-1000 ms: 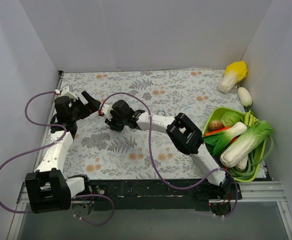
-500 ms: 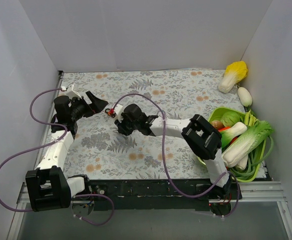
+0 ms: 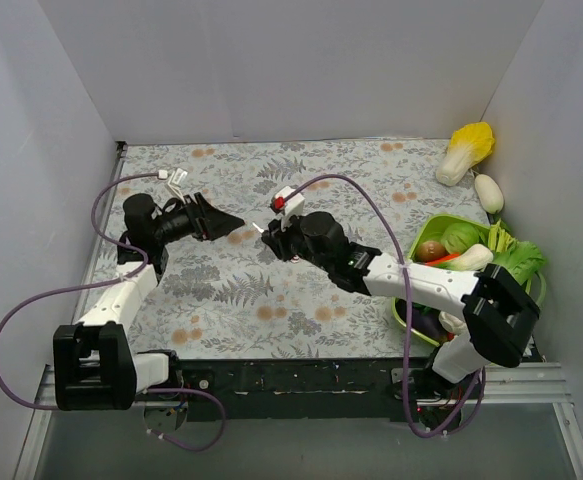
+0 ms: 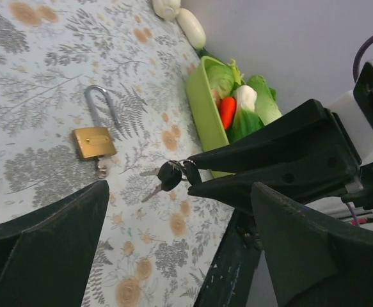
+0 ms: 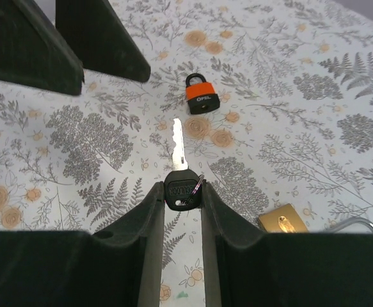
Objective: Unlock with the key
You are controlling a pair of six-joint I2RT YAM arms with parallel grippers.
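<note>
Shifted rightward, right fingers (image 5: 149, 214) pinch key (image 5: 180, 167); wrist view reveals orange padlock (image 5: 202, 96).

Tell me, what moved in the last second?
The right arm swung its elbow out rightward, carrying the right fingers to the right; the left fingers followed the same way. Nothing was taken or let go: the key stays pinched in the right fingers, and the left fingers stay open.
</note>
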